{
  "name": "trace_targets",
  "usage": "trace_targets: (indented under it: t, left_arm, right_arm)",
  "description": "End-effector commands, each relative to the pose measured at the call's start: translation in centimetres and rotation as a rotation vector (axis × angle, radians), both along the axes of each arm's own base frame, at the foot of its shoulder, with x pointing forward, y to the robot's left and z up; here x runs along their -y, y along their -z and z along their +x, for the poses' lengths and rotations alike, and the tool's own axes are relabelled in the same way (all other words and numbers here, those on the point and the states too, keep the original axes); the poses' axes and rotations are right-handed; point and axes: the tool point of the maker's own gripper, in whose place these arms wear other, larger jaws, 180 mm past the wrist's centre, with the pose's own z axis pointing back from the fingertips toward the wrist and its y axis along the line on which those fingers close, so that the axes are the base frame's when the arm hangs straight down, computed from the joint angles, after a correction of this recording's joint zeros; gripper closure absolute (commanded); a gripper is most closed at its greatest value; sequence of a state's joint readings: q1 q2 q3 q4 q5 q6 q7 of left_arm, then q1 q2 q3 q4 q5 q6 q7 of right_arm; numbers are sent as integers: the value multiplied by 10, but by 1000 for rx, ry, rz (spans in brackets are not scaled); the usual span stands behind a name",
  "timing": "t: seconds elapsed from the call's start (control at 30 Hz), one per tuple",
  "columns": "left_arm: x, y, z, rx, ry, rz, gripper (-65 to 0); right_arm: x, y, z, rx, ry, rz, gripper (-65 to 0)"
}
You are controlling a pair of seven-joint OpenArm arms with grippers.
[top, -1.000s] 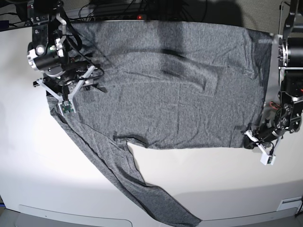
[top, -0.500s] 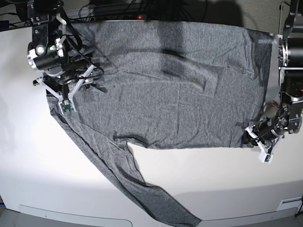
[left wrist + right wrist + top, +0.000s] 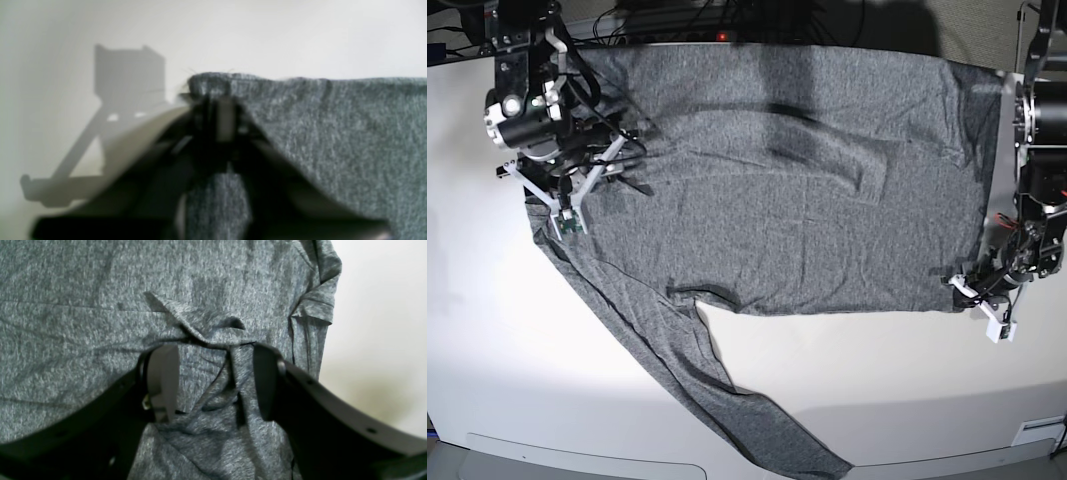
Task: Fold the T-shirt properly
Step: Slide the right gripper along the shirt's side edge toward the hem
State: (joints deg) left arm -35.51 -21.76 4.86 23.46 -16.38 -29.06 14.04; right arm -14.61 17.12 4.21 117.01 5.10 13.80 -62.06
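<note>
Since a second ago the left pincer (image 3: 983, 292) has shifted slightly at the T-shirt (image 3: 797, 170) corner. Base view: shirt lies spread on the desk (image 3: 487, 330), one sleeve trailing; far side already folded in. Left wrist: pincer clenched on the hem (blurred). Right wrist: right pincer (image 3: 213, 383) spread over bunched fabric, gripping nothing. No readable writing.

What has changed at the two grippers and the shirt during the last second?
The left gripper opened briefly at the hem corner of the T-shirt, then closed again on it, pinching the fabric edge. The right gripper stayed open over the shoulder area, jaws straddling a wrinkle. The shirt itself lay as before, one sleeve trailing toward the near table edge.
</note>
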Motion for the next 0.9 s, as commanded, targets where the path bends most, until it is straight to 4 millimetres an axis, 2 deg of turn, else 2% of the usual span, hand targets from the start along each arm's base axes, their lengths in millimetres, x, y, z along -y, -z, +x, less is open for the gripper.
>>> trace_targets:
  t: [0.0, 0.27, 0.43, 0.53, 0.63, 0.87]
  left_arm:
    - [-4, -15, 12, 40, -4, 1, 0]
    - [-6, -14, 9, -23, 14, 18, 0]
    - [-12, -21, 9, -46, 29, 46, 0]
    - [-11, -27, 13, -31, 26, 33, 0]
    - [-9, -29, 14, -21, 11, -2, 0]
    - [-7, -28, 13, -19, 6, -20, 0]
  right_arm:
    - [2, -10, 6, 37, -4, -8, -351]
    - [0, -14, 11, 71, -12, -1, -351]
    - [-7, -33, 33, 230, -38, 31, -351]
    - [-3, -37, 44, 267, -3, 39, -351]
    - [7, -30, 62, 271, 34, 41, -351]
    - [41, 4, 114, 188, 135, 41, -351]
